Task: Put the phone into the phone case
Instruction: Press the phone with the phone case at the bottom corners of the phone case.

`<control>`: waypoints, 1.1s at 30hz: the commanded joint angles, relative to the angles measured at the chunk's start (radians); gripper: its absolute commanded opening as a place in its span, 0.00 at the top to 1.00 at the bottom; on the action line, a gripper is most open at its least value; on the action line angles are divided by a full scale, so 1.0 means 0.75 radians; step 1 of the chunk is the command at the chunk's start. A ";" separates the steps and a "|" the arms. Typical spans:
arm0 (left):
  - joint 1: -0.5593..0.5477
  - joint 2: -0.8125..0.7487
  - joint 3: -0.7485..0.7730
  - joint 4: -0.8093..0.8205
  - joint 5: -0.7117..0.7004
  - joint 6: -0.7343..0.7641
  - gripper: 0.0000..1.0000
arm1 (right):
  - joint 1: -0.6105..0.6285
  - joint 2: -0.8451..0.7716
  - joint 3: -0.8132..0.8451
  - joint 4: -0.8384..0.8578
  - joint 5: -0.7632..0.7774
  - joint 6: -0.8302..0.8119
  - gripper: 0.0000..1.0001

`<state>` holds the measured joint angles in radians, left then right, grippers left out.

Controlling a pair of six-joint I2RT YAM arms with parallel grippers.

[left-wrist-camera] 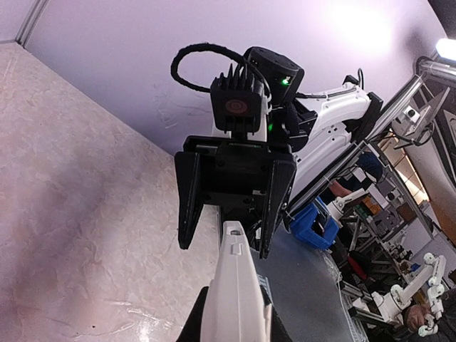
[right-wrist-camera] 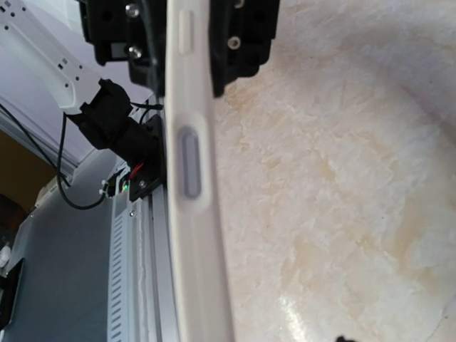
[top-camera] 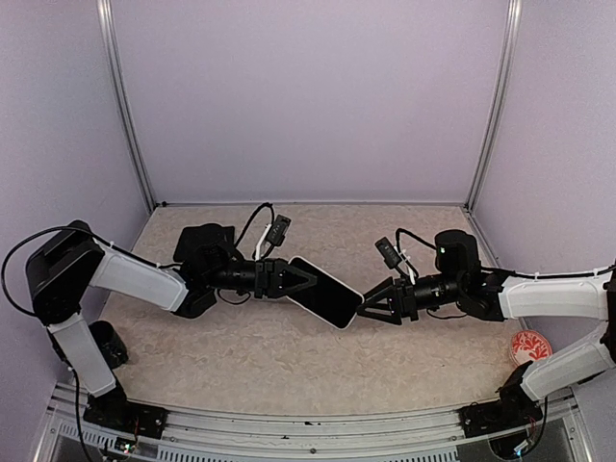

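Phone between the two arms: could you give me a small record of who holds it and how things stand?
phone: dark face, pale rim, spanning the gap between the two grippers
phone case: pale edge with button bumps, seems fitted round the phone
left gripper: shut on one end of the phone
right gripper: open, fingers either side of the other end, not clamping
table: beige, mottled

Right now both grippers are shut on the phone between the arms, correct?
No. Only the left gripper is shut on the phone; the right gripper stands open around its other end, as the left wrist view shows.
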<state>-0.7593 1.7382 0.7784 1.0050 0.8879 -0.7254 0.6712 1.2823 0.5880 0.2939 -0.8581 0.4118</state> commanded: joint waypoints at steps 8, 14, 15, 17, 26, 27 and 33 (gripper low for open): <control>0.009 -0.066 -0.029 0.274 -0.098 -0.114 1.00 | 0.006 -0.024 -0.022 0.146 -0.002 0.083 0.32; -0.006 -0.062 -0.042 0.363 -0.138 -0.154 1.00 | 0.008 0.034 -0.013 0.225 -0.045 0.131 0.28; -0.009 -0.062 -0.043 0.366 -0.150 -0.155 1.00 | 0.013 0.039 -0.015 0.252 -0.048 0.142 0.27; -0.015 -0.062 -0.050 0.386 -0.178 -0.164 1.00 | 0.027 0.055 -0.011 0.290 -0.047 0.152 0.27; -0.040 -0.023 -0.032 0.434 -0.205 -0.195 1.00 | 0.106 0.144 0.030 0.371 -0.029 0.174 0.34; -0.042 -0.019 -0.032 0.440 -0.208 -0.197 1.00 | 0.107 0.149 0.030 0.382 -0.028 0.179 0.38; -0.049 0.000 -0.037 0.453 -0.202 -0.201 1.00 | 0.111 0.164 0.016 0.432 -0.034 0.210 0.62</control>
<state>-0.7879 1.7302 0.7391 1.2533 0.7483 -0.8661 0.7460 1.3979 0.5892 0.5579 -0.8787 0.5488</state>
